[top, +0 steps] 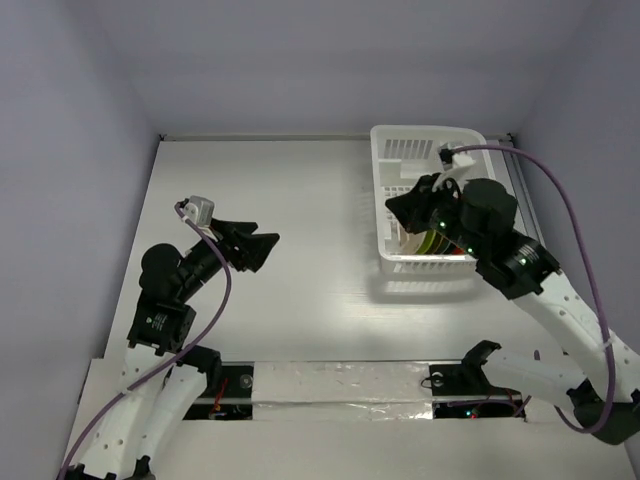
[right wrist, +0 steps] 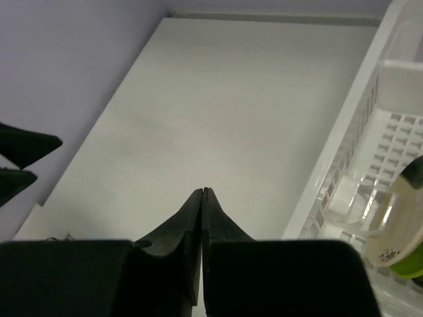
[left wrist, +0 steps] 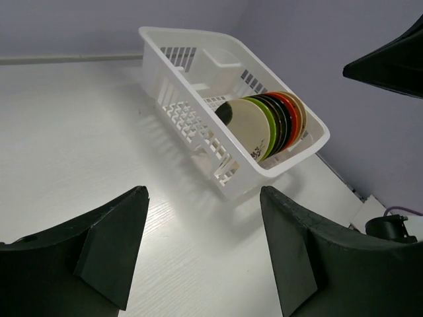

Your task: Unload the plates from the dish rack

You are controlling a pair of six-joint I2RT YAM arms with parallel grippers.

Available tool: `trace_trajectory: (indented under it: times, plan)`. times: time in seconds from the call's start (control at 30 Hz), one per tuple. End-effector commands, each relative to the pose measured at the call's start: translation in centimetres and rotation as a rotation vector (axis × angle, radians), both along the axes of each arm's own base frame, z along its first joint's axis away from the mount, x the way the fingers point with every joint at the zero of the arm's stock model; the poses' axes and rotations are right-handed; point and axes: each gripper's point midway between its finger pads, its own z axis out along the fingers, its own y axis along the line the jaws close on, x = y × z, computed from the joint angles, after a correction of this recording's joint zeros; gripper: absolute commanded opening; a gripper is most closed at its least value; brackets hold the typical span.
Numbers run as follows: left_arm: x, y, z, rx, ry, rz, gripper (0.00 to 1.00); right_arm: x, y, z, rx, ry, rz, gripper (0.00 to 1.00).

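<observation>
I read the right gripper (right wrist: 203,195) as jaws pressed together, empty, above the dish rack's (left wrist: 192,112) left wall. The plates (left wrist: 264,125) stand on edge at the rack's near end, to the jaws' right (faces toward the left arm). Left gripper (left wrist: 203,193) is spread wide, well apart from the rack, so the right arm is nearer. From above, the right wrist covers most of the stack and I can't count it.

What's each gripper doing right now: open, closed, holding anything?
Left gripper: open wide, holding nothing.
Right gripper: closed, holding nothing.
</observation>
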Motion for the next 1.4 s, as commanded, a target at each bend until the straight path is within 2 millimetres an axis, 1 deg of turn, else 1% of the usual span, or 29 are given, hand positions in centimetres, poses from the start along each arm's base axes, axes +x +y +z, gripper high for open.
trace_trajectory:
  times: [0.0, 0.03, 0.07, 0.1, 0.13, 0.17, 0.2, 0.27, 0.3, 0.33, 0.37, 0.4, 0.43, 0.47, 0.5, 0.53, 0.6, 0.7, 0.73, 0.8, 0.83, 0.9, 0.93, 0.97, 1.03, 1.07, 1.17, 1.3, 1.37]
  plan:
    - [0.0, 0.3, 2.1, 0.007, -0.065, 0.008, 0.65, 2.2, -2.0, -1.1, -0.112, 0.031, -0.209, 0.01]
    - [0.0, 0.3, 2.0, 0.010, -0.065, 0.012, 0.64, 2.7, -2.6, -2.0, -0.141, 0.051, -0.258, 0.00]
    - [0.0, 0.4, 1.9, 0.013, -0.064, 0.016, 0.62, 2.9, -3.2, -2.4, -0.154, 0.054, -0.291, 0.00]
    - [0.1, 0.4, 1.9, 0.012, -0.060, 0.016, 0.56, 2.9, -4.0, -3.1, -0.179, 0.068, -0.326, 0.00]
    - [0.0, 0.3, 1.9, 0.012, -0.062, 0.009, 0.52, 3.2, -5.1, -3.4, -0.202, 0.071, -0.388, 0.00]
    - [0.0, 0.3, 2.1, 0.010, -0.072, 0.007, 0.47, 3.2, -5.6, -3.6, -0.218, 0.078, -0.409, 0.00]
    - [0.0, 0.3, 2.0, 0.009, -0.070, 0.008, 0.37, 3.1, -6.2, -4.2, -0.249, 0.094, -0.434, 0.00]
    - [0.3, 0.4, 1.8, 0.006, -0.055, 0.020, 0.20, 3.5, -7.0, -4.8, -0.295, 0.112, -0.485, 0.00]
    - [0.5, 0.5, 1.8, 0.007, -0.049, 0.033, 0.04, 3.5, -7.3, -5.3, -0.320, 0.127, -0.497, 0.00]
    - [0.7, 0.6, 1.7, 0.009, -0.043, 0.043, 0.00, 3.7, -7.8, -5.4, -0.333, 0.130, -0.526, 0.00]
    - [0.7, 0.8, 1.7, 0.009, -0.040, 0.052, 0.00, 3.9, -7.6, -6.0, -0.351, 0.145, -0.532, 0.02]
    - [0.9, 1.1, 1.7, 0.010, -0.039, 0.073, 0.00, 4.0, -7.5, -6.3, -0.359, 0.155, -0.529, 0.09]
    - [0.9, 1.3, 1.6, 0.009, -0.036, 0.085, 0.00, 4.2, -7.5, -6.5, -0.357, 0.161, -0.529, 0.25]
    - [0.9, 1.4, 1.6, 0.009, -0.034, 0.096, 0.00, 4.3, -7.1, -6.8, -0.360, 0.163, -0.506, 0.33]
    - [1.1, 1.7, 1.6, 0.009, -0.032, 0.114, 0.00, 4.9, -7.2, -6.9, -0.352, 0.161, -0.510, 0.40]
    - [1.1, 1.8, 1.6, 0.010, -0.032, 0.122, 0.03, 5.6, -7.9, -7.3, -0.360, 0.175, -0.525, 0.46]
    - [1.4, 2.3, 1.5, 0.014, -0.027, 0.151, 0.12, 6.4, -7.7, -8.4, -0.380, 0.208, -0.513, 0.47]
    - [1.3, 2.3, 1.6, 0.013, -0.030, 0.148, 0.20, 7.4, -7.5, -9.3, -0.408, 0.230, -0.493, 0.46]
    - [1.4, 2.3, 1.5, 0.014, -0.027, 0.147, 0.21, 8.0, -7.6, -10.1, -0.425, 0.247, -0.502, 0.45]
    - [1.3, 2.2, 1.5, 0.013, -0.030, 0.144, 0.24, 8.5, -8.3, -11.0, -0.461, 0.269, -0.539, 0.43]
    - [1.3, 2.2, 1.5, 0.014, -0.029, 0.139, 0.27, 8.8, -8.9, -11.9, -0.487, 0.291, -0.563, 0.41]
    - [1.3, 2.0, 1.5, 0.012, -0.030, 0.132, 0.30, 9.2, -9.9, -12.8, -0.498, 0.311, -0.588, 0.39]
    - [1.2, 2.0, 1.5, 0.012, -0.030, 0.128, 0.33, 9.4, -9.7, -13.1, -0.498, 0.310, -0.576, 0.38]
    - [1.2, 1.9, 1.4, 0.012, -0.027, 0.124, 0.34, 9.5, -9.6, -13.6, -0.505, 0.316, -0.573, 0.37]
    - [1.2, 1.8, 1.4, 0.011, -0.027, 0.118, 0.36, 9.7, -10.1, -14.0, -0.527, 0.327, -0.592, 0.37]
    - [1.3, 1.8, 1.2, 0.013, -0.021, 0.119, 0.37, 10.1, -10.6, -14.7, -0.546, 0.342, -0.609, 0.36]
    - [1.3, 1.7, 1.2, 0.013, -0.019, 0.114, 0.40, 10.4, -10.7, -15.5, -0.581, 0.356, -0.617, 0.35]
    - [1.3, 1.7, 1.2, 0.013, -0.019, 0.111, 0.41, 10.9, -11.0, -17.0, -0.618, 0.384, -0.627, 0.33]
    - [1.3, 1.7, 1.2, 0.013, -0.021, 0.110, 0.42, 11.2, -11.2, -17.3, -0.621, 0.391, -0.629, 0.31]
